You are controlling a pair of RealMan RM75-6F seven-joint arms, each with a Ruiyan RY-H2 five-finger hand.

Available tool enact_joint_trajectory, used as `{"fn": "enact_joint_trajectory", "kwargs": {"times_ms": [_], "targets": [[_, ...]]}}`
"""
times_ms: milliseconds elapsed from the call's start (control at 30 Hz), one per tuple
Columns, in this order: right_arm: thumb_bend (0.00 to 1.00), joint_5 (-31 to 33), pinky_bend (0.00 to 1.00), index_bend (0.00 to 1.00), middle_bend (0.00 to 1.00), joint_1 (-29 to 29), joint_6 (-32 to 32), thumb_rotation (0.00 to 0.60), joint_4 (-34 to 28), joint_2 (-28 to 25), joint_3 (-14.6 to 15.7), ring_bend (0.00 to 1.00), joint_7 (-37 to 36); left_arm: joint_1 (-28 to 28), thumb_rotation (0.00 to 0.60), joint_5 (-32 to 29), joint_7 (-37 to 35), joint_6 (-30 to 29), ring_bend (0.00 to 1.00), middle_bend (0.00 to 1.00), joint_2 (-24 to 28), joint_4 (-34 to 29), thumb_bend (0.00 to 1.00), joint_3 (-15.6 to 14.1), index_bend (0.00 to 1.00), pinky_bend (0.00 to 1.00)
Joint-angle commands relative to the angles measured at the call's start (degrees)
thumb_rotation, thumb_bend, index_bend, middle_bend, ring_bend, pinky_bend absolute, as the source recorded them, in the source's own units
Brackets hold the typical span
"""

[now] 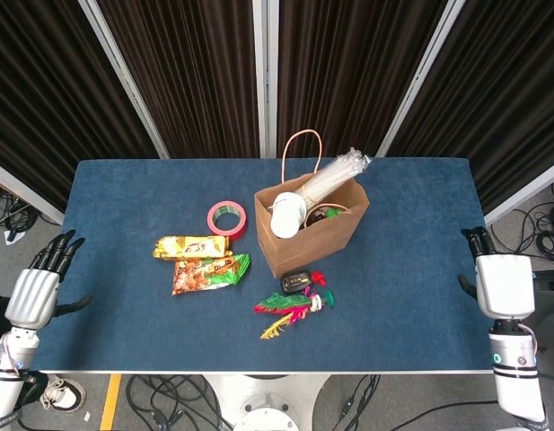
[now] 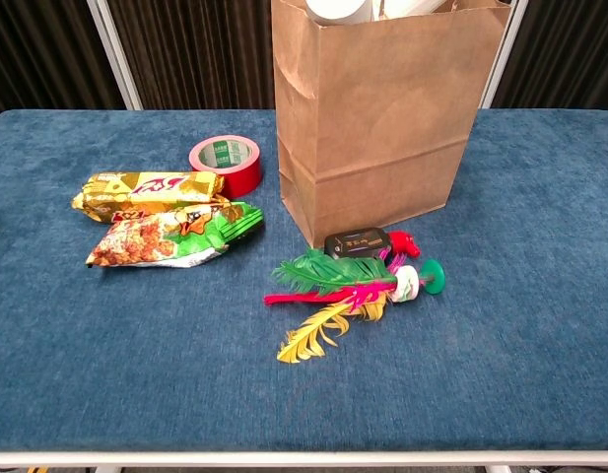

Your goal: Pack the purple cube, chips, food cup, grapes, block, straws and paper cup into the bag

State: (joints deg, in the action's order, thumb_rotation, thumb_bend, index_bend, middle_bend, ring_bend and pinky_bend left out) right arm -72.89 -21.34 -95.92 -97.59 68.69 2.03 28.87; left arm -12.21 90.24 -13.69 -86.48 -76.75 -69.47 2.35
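Note:
The brown paper bag [image 1: 323, 235] [image 2: 382, 128] stands upright at the table's middle. A bundle of clear straws [image 1: 335, 177] and a white paper cup [image 1: 287, 215] stick out of its top. Two snack packets [image 1: 205, 263] [image 2: 161, 217] lie side by side left of the bag. My left hand [image 1: 39, 285] hovers with fingers spread off the table's left edge, holding nothing. My right hand [image 1: 501, 283] is at the table's right edge, fingers apart and empty. Neither hand shows in the chest view.
A red tape roll [image 1: 226, 217] [image 2: 226, 164] lies just left of the bag. A small black bottle [image 1: 296, 281] [image 2: 357, 242] and a feathered shuttlecock toy [image 1: 294, 312] [image 2: 348, 291] lie in front of the bag. Dark curtains stand behind the blue table [image 1: 124, 197].

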Motion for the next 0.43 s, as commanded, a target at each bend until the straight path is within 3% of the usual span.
{"fn": "enact_joint_trajectory", "kwargs": {"times_ms": [33, 100, 233, 367, 433], "targets": [[0.0, 0.15, 0.87, 0.27, 0.28, 1.75, 2.38, 0.6, 2.15, 1.85, 0.48, 0.82, -0.95, 0.21, 0.6, -0.19, 0.24, 0.05, 0.03, 0.09, 0.19, -0.26, 0.09, -0.08, 0.11, 0.2], [0.0, 0.47, 0.87, 0.27, 0.28, 2.27, 3.74, 0.6, 3.28, 2.62, 0.45, 0.8, -1.64, 0.13, 0.6, -0.49, 0.21, 0.44, 0.04, 0.09, 0.22, -0.26, 0.08, 0.02, 0.11, 0.2], [0.0, -0.37, 0.81, 0.27, 0.27, 3.13, 4.98, 0.6, 5.96, 4.32, -0.24, 0.67, -2.55, -0.13, 0.6, -0.5, 0.6, 0.96, 0.03, 0.09, 0.23, -0.46, 0.08, 0.02, 0.11, 0.2], [0.0, -1.68, 0.54, 0.27, 0.27, 3.87, 4.9, 0.6, 7.01, 4.87, -1.11, 0.46, -2.7, -0.2, 0.6, -0.39, 1.11, 1.14, 0.03, 0.09, 0.18, -0.73, 0.08, -0.09, 0.11, 0.2], [0.0, -2.12, 0.37, 0.27, 0.25, 4.21, 4.77, 0.6, 7.17, 4.81, -1.77, 0.32, -2.71, -0.22, 0.6, -0.48, 1.2, 1.33, 0.03, 0.09, 0.09, -0.8, 0.08, -0.12, 0.11, 0.2]]}}
